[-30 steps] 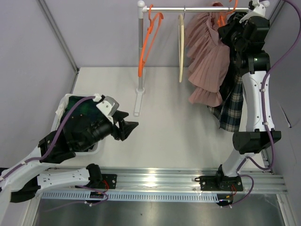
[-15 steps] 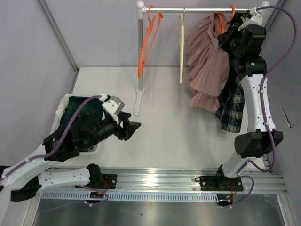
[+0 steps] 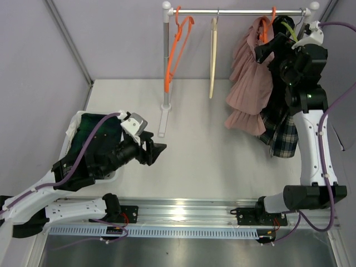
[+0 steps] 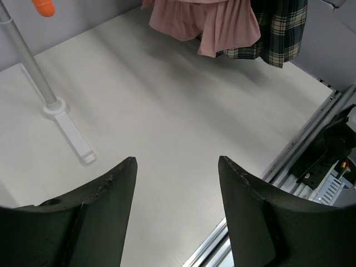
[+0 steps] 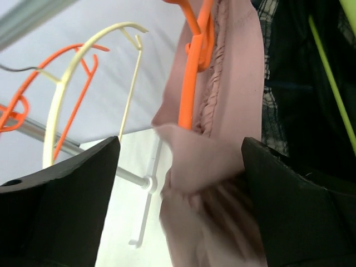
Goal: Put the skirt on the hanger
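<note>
My right gripper [image 5: 181, 164] has sprung wide open since a second ago and that arm's swung out to the right, so it's gripping nothing now. The pink skirt [image 3: 249, 83] sits between the spread fingers, hanging on the orange hanger [image 5: 194, 67] on the rail [image 3: 233, 10], with a plaid skirt [image 3: 286, 136] right beside it. Left gripper [image 4: 177, 164] is spread too and empty, hovering over the white table [image 4: 167, 111]
</note>
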Robot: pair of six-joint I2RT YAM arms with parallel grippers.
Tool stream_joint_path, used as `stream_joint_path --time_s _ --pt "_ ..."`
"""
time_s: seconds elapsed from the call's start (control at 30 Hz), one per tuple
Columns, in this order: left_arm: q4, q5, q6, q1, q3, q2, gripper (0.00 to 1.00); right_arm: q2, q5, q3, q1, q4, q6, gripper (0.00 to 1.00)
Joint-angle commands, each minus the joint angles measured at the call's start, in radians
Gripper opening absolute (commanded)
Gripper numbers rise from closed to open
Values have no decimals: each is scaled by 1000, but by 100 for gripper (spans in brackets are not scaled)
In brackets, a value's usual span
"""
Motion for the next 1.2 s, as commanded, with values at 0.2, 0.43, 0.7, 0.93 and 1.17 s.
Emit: stream_joint_path --time_s 0.2,0.43,0.7,0.93,1.17 --pt "59 -91 52 1 -13 -46 68 -348 -94 -292 -2 -110 25 99" --pt "73 -109 63 1 -14 -8 68 -512 -192 -474 -2 -128 -67 100" --pt "98 -175 31 8 -124 -35 73 -654 -212 -766 127 -148 -6 99" --pt "101 -160 2 44 -229 -49 73 -784 54 -974 418 -134 68 99" --pt "110 -142 -31 58 -306 -93 73 -784 159 -979 494 -146 61 100"
